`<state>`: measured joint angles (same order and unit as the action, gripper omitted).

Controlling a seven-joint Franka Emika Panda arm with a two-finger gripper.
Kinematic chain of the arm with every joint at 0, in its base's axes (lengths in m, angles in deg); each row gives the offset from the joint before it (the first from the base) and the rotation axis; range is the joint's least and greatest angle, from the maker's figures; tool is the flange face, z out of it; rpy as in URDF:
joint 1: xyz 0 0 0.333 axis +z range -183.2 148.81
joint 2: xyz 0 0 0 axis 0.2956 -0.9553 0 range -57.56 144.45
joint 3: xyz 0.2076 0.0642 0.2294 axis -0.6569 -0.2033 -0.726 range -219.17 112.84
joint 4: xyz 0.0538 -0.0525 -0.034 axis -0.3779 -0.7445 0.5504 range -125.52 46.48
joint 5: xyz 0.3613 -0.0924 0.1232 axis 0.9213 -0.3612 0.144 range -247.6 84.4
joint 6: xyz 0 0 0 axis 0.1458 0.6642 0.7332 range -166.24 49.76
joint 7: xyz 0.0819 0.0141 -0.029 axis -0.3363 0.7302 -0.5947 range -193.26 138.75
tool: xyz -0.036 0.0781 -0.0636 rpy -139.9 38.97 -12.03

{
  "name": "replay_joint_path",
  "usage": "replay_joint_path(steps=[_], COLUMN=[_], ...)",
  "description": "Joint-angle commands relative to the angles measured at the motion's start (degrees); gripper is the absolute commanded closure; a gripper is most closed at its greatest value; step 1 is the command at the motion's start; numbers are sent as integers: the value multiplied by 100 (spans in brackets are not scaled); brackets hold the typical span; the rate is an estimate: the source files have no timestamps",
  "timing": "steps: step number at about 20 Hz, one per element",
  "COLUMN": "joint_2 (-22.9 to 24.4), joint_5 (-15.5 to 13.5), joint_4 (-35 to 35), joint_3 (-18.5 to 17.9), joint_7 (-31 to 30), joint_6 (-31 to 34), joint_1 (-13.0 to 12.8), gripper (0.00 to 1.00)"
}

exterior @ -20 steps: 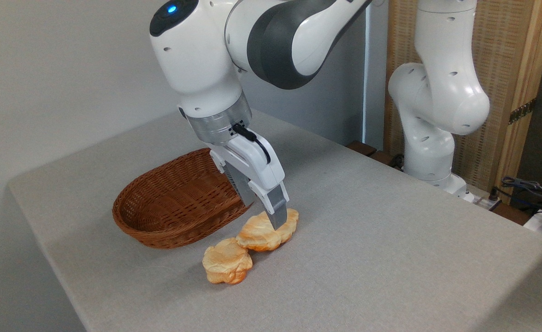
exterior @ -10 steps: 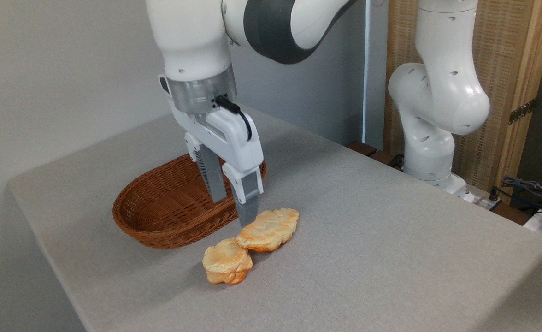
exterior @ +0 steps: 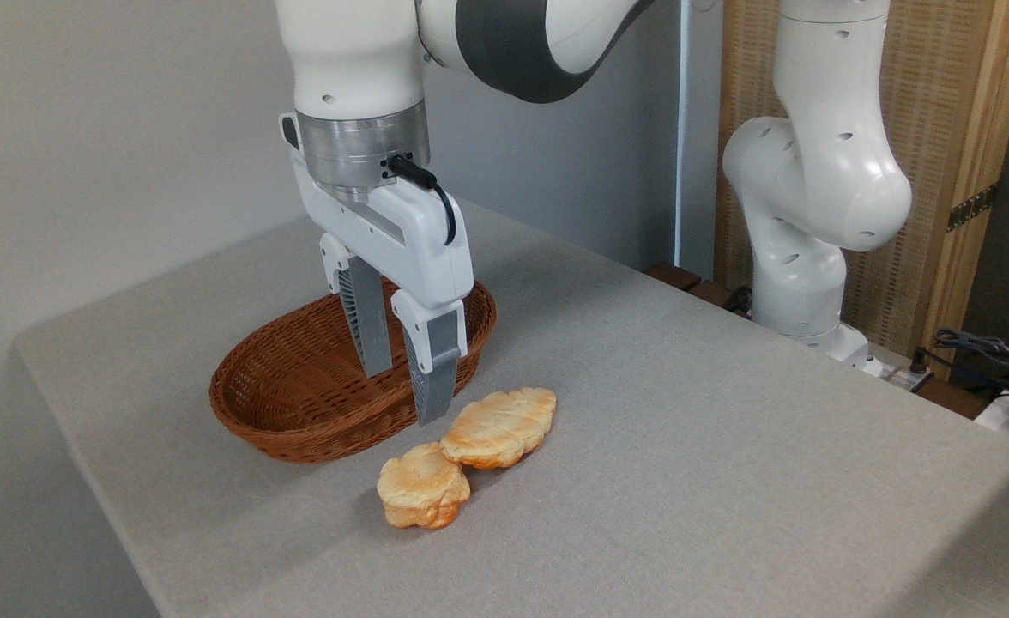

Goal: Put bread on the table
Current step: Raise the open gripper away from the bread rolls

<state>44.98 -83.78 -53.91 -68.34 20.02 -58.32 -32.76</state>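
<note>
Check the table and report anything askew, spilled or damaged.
Nothing spilled or damaged. One small oddity: the bread rests on the table with its near end touching, perhaps overlapping, the round bun. The basket stands upright and empty; the open gripper holds nothing.

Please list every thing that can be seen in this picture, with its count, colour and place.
bread: one, golden-brown long loaf, on the table right of the basket, its left end against the bun.
bun: one, golden-brown, round, on the table in front of the loaf.
basket: one, brown wicker, oval, on the table at left; no bread visible inside.
table: one, light grey cloth top.
wooden panel: one, tan, behind at right.
cables: dark, far right edge.
arm: one, white and grey, base at right.
gripper: one, white with grey fingers, open, above the basket's right end, holding nothing.
</note>
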Motion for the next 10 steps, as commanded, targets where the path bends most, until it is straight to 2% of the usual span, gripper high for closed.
replay_joint_path(steps=[1, 10], joint_2=[22, -13], joint_5=[-11, -11], joint_4=[-3, -3], joint_3=[-117, -126], joint_7=[1, 1], joint_6=[-58, -15], joint_1=[-43, -43], gripper=[0, 0])
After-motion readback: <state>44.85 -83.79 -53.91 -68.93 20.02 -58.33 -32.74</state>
